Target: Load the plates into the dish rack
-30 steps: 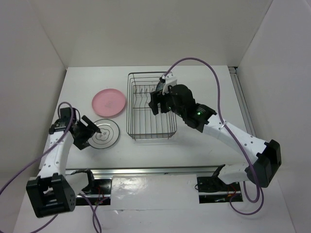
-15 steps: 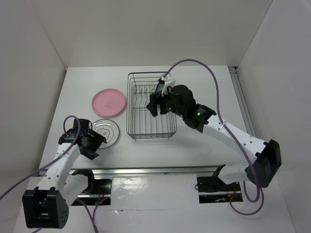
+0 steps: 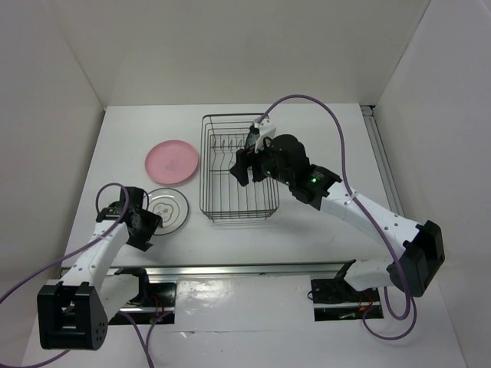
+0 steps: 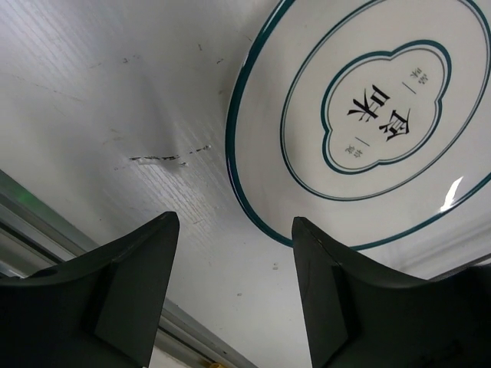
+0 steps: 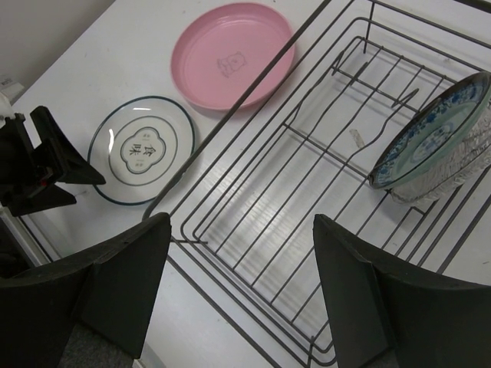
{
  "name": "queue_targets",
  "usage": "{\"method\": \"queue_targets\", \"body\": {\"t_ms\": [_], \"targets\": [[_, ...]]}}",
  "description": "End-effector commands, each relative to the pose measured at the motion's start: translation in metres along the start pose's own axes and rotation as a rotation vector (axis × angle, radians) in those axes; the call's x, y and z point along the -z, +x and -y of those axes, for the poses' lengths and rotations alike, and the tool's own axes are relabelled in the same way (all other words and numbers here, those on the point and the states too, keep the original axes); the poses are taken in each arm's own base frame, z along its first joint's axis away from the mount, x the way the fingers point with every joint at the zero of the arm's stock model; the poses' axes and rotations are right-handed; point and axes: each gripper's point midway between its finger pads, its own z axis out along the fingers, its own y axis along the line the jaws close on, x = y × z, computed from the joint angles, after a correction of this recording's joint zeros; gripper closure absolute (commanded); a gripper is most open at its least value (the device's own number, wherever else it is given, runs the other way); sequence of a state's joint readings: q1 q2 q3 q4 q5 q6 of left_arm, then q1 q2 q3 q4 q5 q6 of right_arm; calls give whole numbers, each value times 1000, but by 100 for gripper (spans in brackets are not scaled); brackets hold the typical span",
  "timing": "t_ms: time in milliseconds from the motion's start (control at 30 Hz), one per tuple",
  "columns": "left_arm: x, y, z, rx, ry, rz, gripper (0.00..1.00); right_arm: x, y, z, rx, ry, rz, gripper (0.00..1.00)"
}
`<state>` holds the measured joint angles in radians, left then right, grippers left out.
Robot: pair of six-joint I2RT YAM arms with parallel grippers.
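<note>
Dish rack (image 3: 230, 201) is sitting at the middle of the white surface (image 3: 322, 130). Its long side is running away from the arms, and its prongs (image 3: 224, 143) are standing at the far end.

Teal plate (image 5: 433, 126) is leaning on edge among those prongs, inside the rack. A pale ribbed plate (image 5: 464, 172), seemingly clear glass, is standing just behind it; whether the two are touching cannot be told.

Pink plate (image 3: 172, 162) is lying flat on the surface, just left of the rack and apart from it. White plate (image 3: 169, 208), with a dark rim line and a centre motif, is lying flat nearer the arms. A narrow strip of surface is showing between it and the pink one.

Left hand (image 3: 144, 224) is hanging low at the near left edge of the white plate. Its fingers (image 4: 130, 291) are standing apart with nothing between them. In the wrist view the plate's rim is lying just beyond the fingertips, on bare surface.

Right hand (image 3: 249, 170) is hovering above the rack, pointing mostly sideways and tilted slightly down. Its fingers (image 5: 383, 299) are spread wide and are holding nothing.
</note>
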<state>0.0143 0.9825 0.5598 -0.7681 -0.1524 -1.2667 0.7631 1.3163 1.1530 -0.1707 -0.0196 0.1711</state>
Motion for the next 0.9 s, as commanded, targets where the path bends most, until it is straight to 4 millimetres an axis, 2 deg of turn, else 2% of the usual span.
{"method": "queue_targets", "body": {"t_ms": [0, 133, 333, 467, 633, 700, 867], "targets": [[-4, -5, -2, 47, -16, 38, 27, 13, -30, -10, 3, -47, 101, 18], [-8, -9, -5, 65, -34, 56, 27, 16, -35, -13, 4, -60, 117, 18], [-18, -16, -6, 112, -45, 65, 28, 15, -30, -13, 5, -67, 106, 18], [-28, -18, -17, 145, -85, 69, 29, 15, -25, -15, 5, -83, 93, 18], [-28, -25, -9, 150, -46, 90, 33, 17, -31, -17, -3, -88, 111, 18], [-30, -28, -14, 170, -64, 101, 33, 18, -30, -18, -2, -97, 109, 18], [-35, -35, -11, 174, -42, 118, 33, 18, -30, -20, -2, -106, 107, 18]]}}
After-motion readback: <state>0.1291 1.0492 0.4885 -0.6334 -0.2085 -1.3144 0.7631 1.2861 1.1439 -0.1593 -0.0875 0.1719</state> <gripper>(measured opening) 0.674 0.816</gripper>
